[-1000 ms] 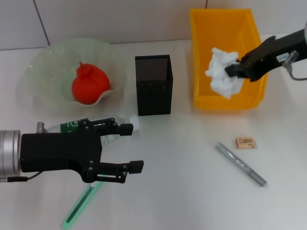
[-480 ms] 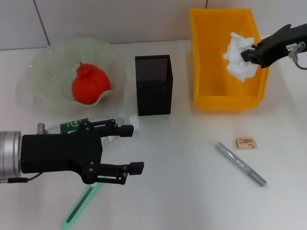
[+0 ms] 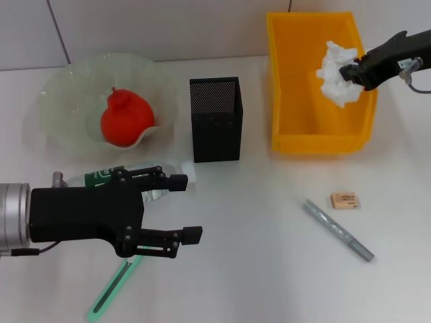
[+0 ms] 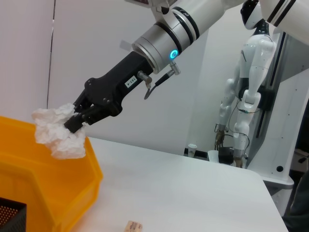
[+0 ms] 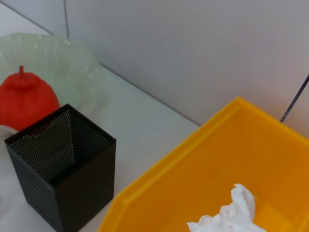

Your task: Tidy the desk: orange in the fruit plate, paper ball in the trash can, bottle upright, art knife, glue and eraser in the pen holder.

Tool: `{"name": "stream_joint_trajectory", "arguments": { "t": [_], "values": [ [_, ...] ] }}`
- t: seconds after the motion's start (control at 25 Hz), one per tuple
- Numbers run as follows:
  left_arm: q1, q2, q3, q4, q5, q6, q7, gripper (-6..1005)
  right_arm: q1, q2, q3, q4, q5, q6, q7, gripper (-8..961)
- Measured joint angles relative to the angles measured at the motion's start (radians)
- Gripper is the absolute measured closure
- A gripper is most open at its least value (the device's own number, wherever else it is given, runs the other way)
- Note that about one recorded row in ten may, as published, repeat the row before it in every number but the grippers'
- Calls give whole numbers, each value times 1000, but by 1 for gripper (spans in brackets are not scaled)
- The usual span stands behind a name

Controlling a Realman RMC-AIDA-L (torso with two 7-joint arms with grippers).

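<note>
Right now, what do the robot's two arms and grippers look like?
The left gripper is a boxy matte-black unit with linkage fingers on a silver cylindrical wrist. The right gripper is black too, bearing a small white label, behind a silver-white arm with a glowing blue ring and thin cable.

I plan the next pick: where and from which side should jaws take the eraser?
Come from above and close on the two long sides of the eraser. It lies flat, a small block, apart from the grey art knife nearby.
</note>
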Motion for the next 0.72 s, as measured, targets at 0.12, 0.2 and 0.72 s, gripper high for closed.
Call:
{"name": "stream_joint_trajectory", "arguments": {
  "t": [0.12,0.2,0.72],
  "values": [
    [2,0,0,-1,0,0,0,194,12,0,0,25,0,11,-2,835],
    [3,0,-1,-1,0,0,2,195,18,0,-1,39,-1,19,-13,831],
    [1,0,-3,-23,0,0,9,199,26,0,-13,87,-1,65,-53,804]
  ]
}}
